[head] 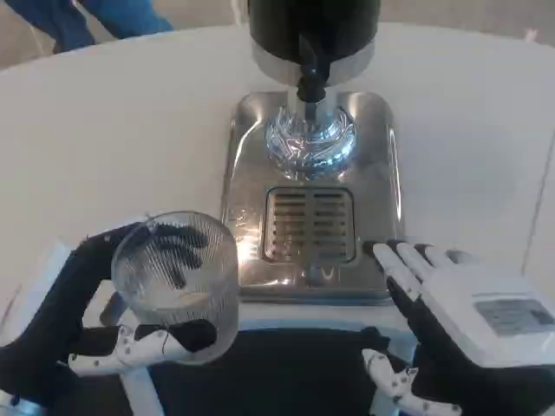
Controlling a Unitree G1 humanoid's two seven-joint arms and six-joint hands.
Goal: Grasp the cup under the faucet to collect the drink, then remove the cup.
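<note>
Across the white table (104, 113), smooth and matte, sits the drink dispenser (312, 35): black rounded body up top with a shiny chrome collar, and a black faucet (310, 80) pointing down over its polished steel base tray (247, 139). That tray is a rounded rectangle, mirror-like, with a slotted drain grille (310, 224) in the middle.

Right hand (460, 325) hovers just in front of the tray's near right corner, white plastic back up, fingers stretched out fairly straight and apart, holding nothing.

Left hand (95, 321) is wrapped around the cup (178, 282), black fingers visible through the wall, thumb across the near side. It's a clear ribbed cylinder, held up left of the tray's near corner, well away from the faucet. Can't tell if there's any liquid inside.
</note>
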